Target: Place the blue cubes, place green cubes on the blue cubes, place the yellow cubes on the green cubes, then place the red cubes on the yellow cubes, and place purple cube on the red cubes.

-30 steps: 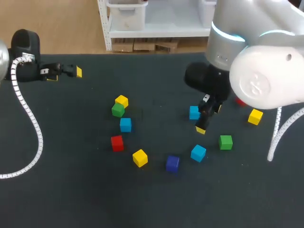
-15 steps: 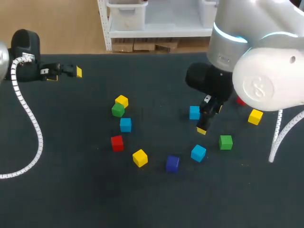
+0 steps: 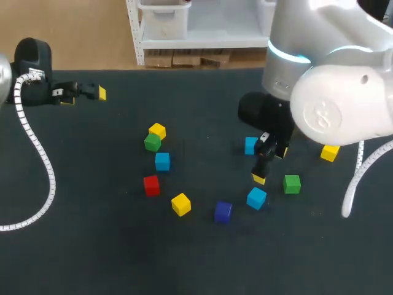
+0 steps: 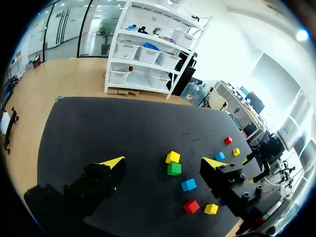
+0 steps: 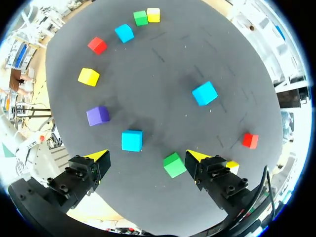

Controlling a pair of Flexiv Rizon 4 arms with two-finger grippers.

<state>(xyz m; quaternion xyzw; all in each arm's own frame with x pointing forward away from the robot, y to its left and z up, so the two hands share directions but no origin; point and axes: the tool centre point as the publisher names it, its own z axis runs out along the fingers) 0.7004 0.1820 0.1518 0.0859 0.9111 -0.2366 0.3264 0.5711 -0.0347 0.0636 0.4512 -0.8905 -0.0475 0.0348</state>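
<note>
Table (image 3: 92, 246) is covered w/ a dark matt sheet, cloth-like, slightly fuzzy. Cubes (image 3: 180, 204) are seen as smooth, matt, solid-coloured, prob. plastic. Right arm (image 3: 344, 104) is clad in a glossy white shell. Hose (image 3: 37, 153) is ribbed white plastic.

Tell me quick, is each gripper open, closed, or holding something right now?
Left gripper: open, holding nothing.
Right gripper: open, holding nothing.

- Black table (image 3: 92, 246) fills the lower frame.
- Pale wood floor (image 3: 73, 31) lies at upper left.
- White shelving (image 3: 202, 38) stands at top centre, holding what look like plastic bins (image 3: 163, 18).
</note>
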